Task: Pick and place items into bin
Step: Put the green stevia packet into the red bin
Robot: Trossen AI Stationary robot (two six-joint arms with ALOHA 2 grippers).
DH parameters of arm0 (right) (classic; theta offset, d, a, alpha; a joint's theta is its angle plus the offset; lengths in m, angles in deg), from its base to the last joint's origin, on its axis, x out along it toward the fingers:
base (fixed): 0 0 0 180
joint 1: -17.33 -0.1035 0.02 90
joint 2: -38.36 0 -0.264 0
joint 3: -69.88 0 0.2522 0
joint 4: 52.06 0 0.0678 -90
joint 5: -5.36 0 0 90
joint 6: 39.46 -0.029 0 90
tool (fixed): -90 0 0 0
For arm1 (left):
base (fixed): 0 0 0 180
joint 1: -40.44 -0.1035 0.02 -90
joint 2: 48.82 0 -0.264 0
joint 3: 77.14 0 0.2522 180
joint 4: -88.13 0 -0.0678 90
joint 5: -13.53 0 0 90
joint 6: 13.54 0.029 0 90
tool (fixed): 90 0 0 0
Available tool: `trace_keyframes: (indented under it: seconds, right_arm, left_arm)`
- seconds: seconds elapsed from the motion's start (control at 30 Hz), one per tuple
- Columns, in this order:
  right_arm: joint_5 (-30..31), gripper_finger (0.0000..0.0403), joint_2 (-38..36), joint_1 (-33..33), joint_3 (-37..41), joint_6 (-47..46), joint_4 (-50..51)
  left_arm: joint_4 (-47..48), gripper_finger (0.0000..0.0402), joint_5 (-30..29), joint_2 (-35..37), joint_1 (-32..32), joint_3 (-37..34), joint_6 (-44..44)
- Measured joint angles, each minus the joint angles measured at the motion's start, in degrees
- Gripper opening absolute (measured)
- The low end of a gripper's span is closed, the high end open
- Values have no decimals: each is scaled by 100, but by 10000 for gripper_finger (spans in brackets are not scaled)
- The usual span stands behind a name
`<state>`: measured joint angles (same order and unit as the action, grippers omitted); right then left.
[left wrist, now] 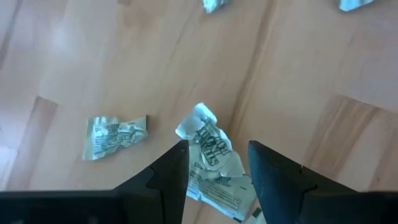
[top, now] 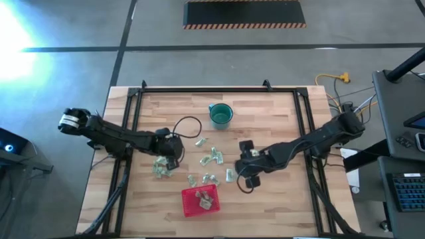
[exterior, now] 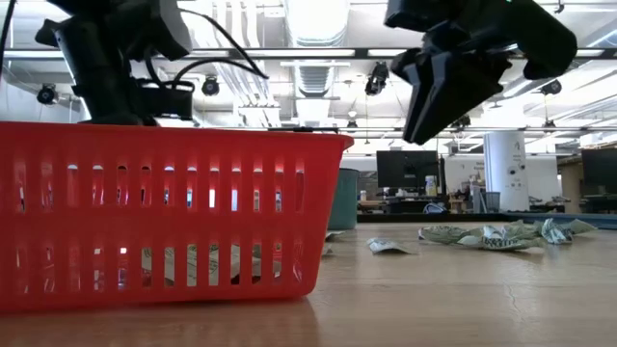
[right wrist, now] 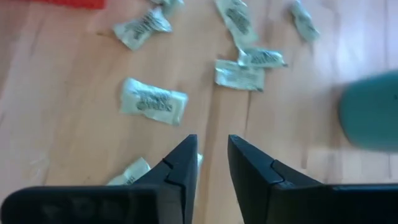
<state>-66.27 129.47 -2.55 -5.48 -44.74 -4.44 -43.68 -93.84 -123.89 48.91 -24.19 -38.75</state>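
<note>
Your sorting job stands early in its run: the red bin (top: 200, 202), sitting at the table's near edge between the two arms, holds only a few packets, while most of the pale green and whitish packets (top: 211, 157) lie scattered on the wooden table (top: 279, 119) between the bin and the teal cup (top: 220, 115).

Your left gripper (left wrist: 217, 163) hovers low over a small cluster of packets on the bin's left side, its jaws partly open and straddling one crumpled packet (left wrist: 208, 149); I judge it framed rather than gripped, since the fingers stand clear of its sides. A second packet (left wrist: 115, 135) lies just beside it.

Your right gripper (right wrist: 212, 157) hangs over the table to the bin's right, jaws narrowed to a slim gap with nothing between them. A packet (right wrist: 153, 101) lies near, ahead of its fingers, untouched.

By this showing, well over a dozen packets remain for you to move, and neither arm is carrying one.
</note>
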Motion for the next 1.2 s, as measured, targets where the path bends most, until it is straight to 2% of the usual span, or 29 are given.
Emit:
trace_keyframes:
  seconds: [0.2,0.43,0.93,1.2]
  right_arm:
    - [262,72,-537,0,407,-318,-106]
    - [281,77,-906,0,718,-418,-259]
    - [277,74,-942,0,767,-378,-306]
    - [275,73,-942,0,767,-375,-307]
  left_arm:
    - [-450,148,305,0,-183,-246,168]
    - [-699,148,353,-2,-257,-279,522]
    - [-845,148,426,-819,-521,-224,1233]
    - [-834,141,456,-702,-552,-232,1253]
